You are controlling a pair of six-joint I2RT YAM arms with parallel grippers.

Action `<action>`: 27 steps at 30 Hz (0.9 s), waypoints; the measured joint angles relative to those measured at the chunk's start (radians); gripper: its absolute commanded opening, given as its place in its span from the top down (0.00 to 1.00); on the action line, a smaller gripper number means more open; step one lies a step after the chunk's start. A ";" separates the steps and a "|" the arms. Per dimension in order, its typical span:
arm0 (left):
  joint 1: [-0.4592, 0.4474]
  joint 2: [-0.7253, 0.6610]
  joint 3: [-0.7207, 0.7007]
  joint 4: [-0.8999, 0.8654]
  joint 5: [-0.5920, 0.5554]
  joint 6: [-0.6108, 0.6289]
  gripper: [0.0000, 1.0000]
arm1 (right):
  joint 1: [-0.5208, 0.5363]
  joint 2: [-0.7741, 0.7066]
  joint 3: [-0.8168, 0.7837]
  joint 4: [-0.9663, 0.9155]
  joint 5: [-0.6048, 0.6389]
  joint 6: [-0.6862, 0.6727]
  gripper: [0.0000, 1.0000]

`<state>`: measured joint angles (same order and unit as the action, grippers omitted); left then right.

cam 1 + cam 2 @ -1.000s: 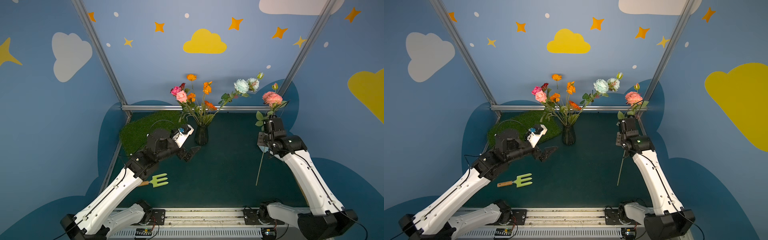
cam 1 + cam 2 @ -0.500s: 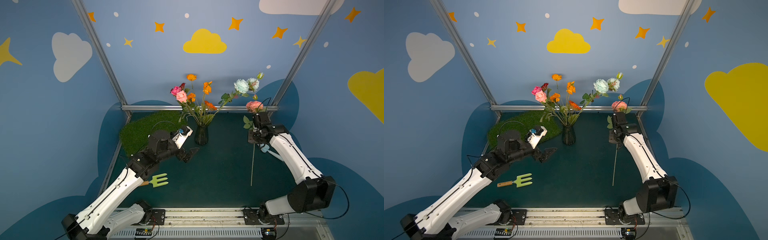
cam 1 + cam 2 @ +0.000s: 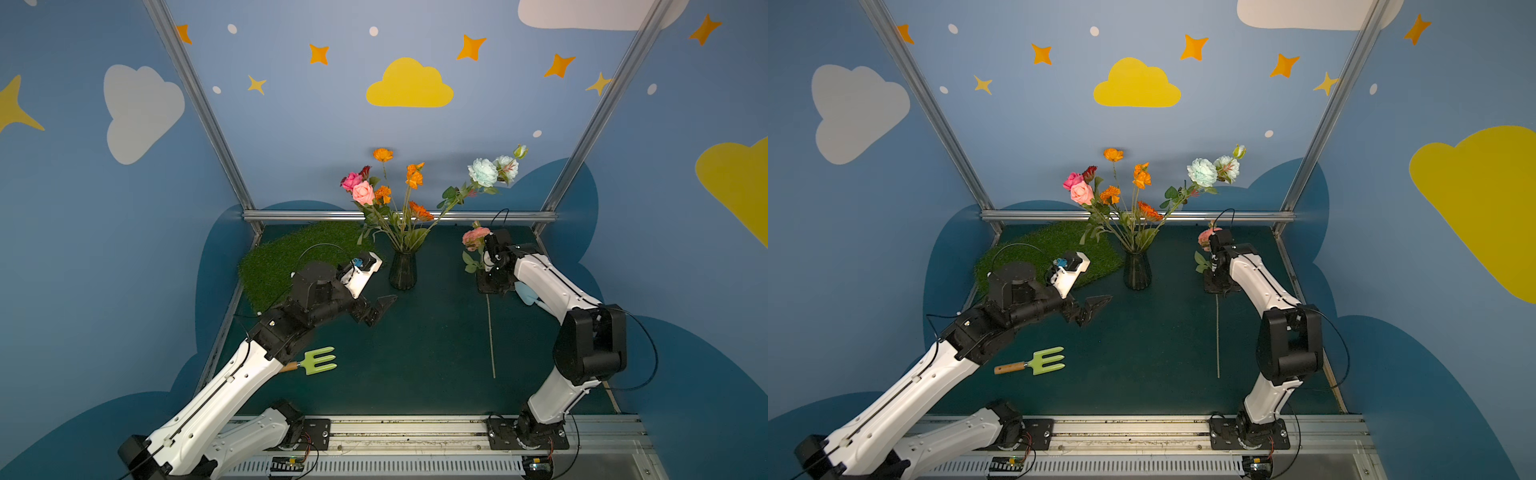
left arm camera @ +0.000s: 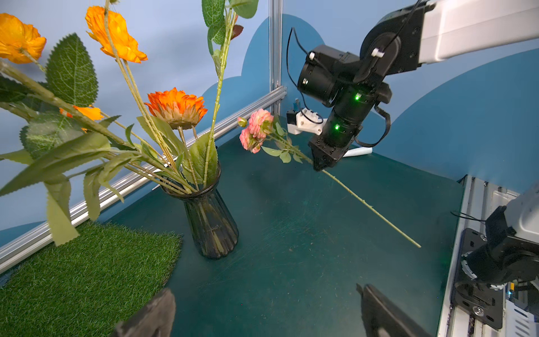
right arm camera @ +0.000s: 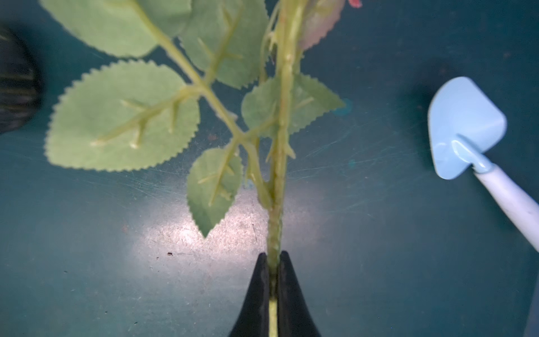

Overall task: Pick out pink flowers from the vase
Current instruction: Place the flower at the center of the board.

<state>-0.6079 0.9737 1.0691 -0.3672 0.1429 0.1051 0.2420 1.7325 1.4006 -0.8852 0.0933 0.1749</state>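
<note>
Right end effector [image 4: 320,166] lowered peach-pink flower [image 4: 256,132] tableward.

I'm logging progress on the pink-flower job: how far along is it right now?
Done: the peach-pink cluster is out of the vase.
In hand: the right claw is shut on its stem, whose far end reaches down to the table; not yet released.
Left: the light pink rose and magenta rose stand in the vase. The left claw is open and empty beside it.
</note>
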 measured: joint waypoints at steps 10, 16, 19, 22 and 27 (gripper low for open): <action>0.001 -0.008 -0.019 -0.003 -0.006 0.000 0.00 | 0.029 0.056 -0.011 0.062 -0.028 -0.015 1.00; 0.002 -0.006 -0.032 -0.008 -0.009 0.000 0.00 | 0.036 0.114 -0.019 0.089 -0.029 -0.015 1.00; 0.002 -0.006 -0.032 -0.009 -0.008 0.000 0.00 | 0.038 0.118 -0.019 0.098 -0.029 -0.014 1.00; 0.002 -0.006 -0.032 -0.010 -0.008 -0.001 0.00 | 0.038 0.122 -0.019 0.104 -0.028 -0.014 1.00; 0.002 -0.007 -0.032 -0.018 -0.008 -0.001 0.00 | 0.044 0.155 -0.018 0.105 -0.027 -0.006 1.00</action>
<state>-0.6064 0.9668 1.0374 -0.3847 0.1349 0.1040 0.2859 1.8877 1.3827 -0.7807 0.0666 0.1688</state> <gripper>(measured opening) 0.996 0.066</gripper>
